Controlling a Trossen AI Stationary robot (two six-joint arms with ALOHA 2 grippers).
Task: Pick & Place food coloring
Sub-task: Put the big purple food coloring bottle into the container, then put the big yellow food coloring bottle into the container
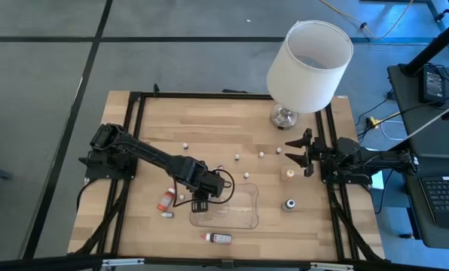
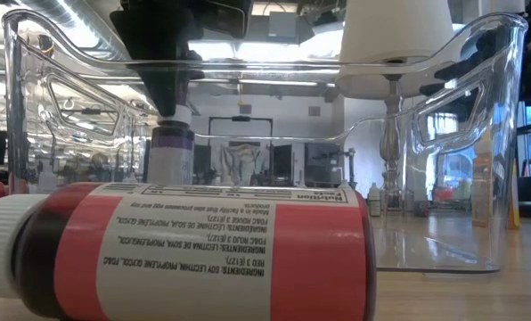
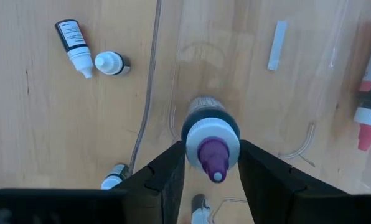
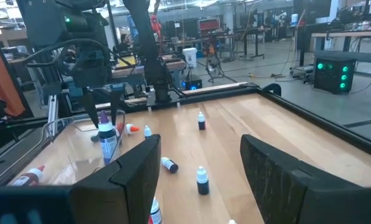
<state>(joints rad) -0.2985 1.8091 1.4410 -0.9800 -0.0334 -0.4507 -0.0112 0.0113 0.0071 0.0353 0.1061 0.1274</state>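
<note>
The left gripper (image 1: 200,205) hangs at the left edge of the clear tray (image 1: 243,220), lower centre of the high view. Its fingers (image 3: 167,177) flank a purple-tipped bottle (image 3: 211,140) standing upright inside the tray; whether they touch it I cannot tell. More food coloring lies scattered: a red bottle (image 1: 166,200) left of the tray, another (image 1: 218,238) below it near the table's front edge. The right gripper (image 1: 300,153) waits at the right edge, jaws spread wide, empty.
</note>
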